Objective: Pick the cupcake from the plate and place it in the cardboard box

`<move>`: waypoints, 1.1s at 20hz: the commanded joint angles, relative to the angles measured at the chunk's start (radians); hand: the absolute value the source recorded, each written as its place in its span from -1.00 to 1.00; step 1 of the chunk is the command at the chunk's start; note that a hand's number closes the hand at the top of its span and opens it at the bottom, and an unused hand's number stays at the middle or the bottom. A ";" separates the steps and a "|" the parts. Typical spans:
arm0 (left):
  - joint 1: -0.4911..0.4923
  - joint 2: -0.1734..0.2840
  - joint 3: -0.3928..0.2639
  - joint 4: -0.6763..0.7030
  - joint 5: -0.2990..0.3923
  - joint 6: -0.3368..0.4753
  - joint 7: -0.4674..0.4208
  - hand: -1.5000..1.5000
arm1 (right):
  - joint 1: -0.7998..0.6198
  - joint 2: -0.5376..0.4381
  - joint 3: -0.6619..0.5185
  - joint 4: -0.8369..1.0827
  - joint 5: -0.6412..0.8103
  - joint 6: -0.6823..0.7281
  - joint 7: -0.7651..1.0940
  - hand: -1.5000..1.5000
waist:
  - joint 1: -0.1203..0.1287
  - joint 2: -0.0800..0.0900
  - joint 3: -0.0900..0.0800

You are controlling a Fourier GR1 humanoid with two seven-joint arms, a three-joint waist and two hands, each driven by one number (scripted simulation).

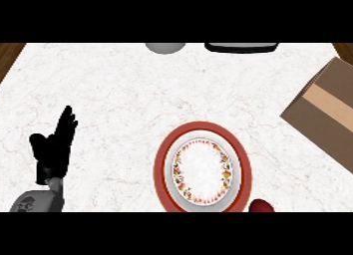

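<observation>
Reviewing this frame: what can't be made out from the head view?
- Cupcake: none shows on the plate; a red object cut by the lower edge cannot be identified.
- Right hand: not in view.
- Cardboard box: cut by the right edge; its opening does not show.
- Grey round thing and dark thing: cut by the top edge.
- Left hand: open, resting.

One plate (202, 170), one cardboard box (332, 117), one small red object (263, 206), one grey round object (165, 47), one dark object (241, 48) and one hand (53, 149) were counted on the table (120, 89).
</observation>
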 commanded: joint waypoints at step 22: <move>0.027 -0.035 0.004 -0.012 -0.034 0.005 -0.002 0.00 | -0.279 0.134 -0.327 0.818 -0.390 -0.078 -0.706 -1.00 | -0.006 -0.002 0.000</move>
